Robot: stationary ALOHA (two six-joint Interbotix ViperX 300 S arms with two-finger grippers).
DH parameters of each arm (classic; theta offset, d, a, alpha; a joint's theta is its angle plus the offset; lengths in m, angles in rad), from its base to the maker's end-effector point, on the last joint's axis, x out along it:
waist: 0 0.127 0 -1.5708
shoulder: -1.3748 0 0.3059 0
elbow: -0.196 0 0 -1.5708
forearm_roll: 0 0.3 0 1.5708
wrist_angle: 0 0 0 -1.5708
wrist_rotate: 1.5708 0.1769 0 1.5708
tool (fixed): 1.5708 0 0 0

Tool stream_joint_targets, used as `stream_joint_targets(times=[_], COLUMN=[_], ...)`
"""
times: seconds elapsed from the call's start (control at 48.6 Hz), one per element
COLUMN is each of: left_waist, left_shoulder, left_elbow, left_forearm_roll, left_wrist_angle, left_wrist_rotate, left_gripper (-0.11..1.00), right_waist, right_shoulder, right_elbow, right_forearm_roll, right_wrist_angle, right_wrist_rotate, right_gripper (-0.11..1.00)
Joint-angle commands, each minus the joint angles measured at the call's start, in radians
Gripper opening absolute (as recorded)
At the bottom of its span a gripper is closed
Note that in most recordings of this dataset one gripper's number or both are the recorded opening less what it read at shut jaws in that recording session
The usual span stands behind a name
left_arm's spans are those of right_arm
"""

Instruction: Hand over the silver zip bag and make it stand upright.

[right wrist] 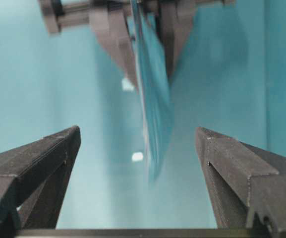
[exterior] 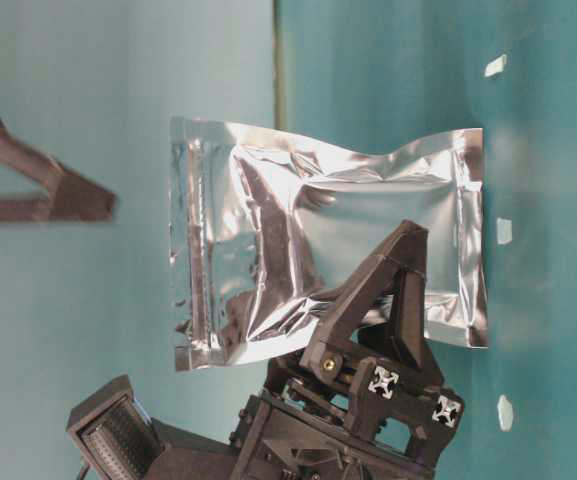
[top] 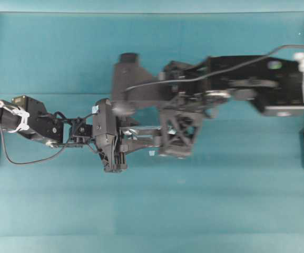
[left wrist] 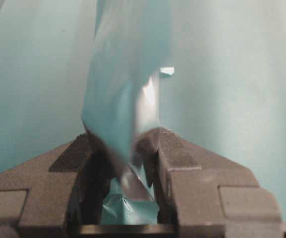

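The silver zip bag (exterior: 298,210) is a shiny crinkled foil pouch, and my left gripper (exterior: 403,245) is shut on its lower part. In the left wrist view the left gripper (left wrist: 125,144) pinches the bag (left wrist: 118,89), which mirrors the teal around it. In the right wrist view my right gripper (right wrist: 138,134) is open wide, with the bag (right wrist: 155,99) edge-on ahead of it and touching neither finger. From overhead the arms meet at mid table and hide part of the bag. I cannot tell whether the bag's far edge touches the table.
The teal table (top: 152,211) carries tiny white scraps (exterior: 504,231), also seen as a scrap (right wrist: 138,156) under the right gripper and a scrap (top: 152,153) near the arms. A blurred dark arm part (exterior: 38,190) lies off the bag's zip end.
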Motion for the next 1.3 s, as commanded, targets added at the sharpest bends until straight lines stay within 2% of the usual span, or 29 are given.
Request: stream_joint_targets(times=[0.0,0.329,0.494,0.802,1.275], left_waist=[-0.003,-0.006,-0.011,-0.012,-0.020], left_shoulder=[-0.009,-0.012,-0.014,-0.021,-0.031], left_elbow=[-0.002,0.000,0.000,-0.003,0.000], left_forearm_roll=[0.002,0.003,0.003,0.003,0.003], left_wrist_angle=[0.002,0.002,0.002,0.032,0.037], left_wrist_rotate=[0.002,0.000,0.000,0.000,0.000], left_gripper=[0.23,0.23,0.23,0.23,0.23], right_waist=[0.006,0.020,0.021,0.018,0.011], right_shoulder=[-0.084,-0.247,-0.318,-0.405,-0.433], right_elbow=[0.035,0.265,0.350,0.448,0.529], right_forearm_roll=[-0.003,-0.003,-0.003,-0.002,-0.002], right_wrist_angle=[-0.051,-0.353,-0.460,-0.485,-0.491], right_wrist_rotate=[0.018,0.035,0.035,0.037,0.037], right_gripper=[0.97,0.97,0.97,0.97,0.97])
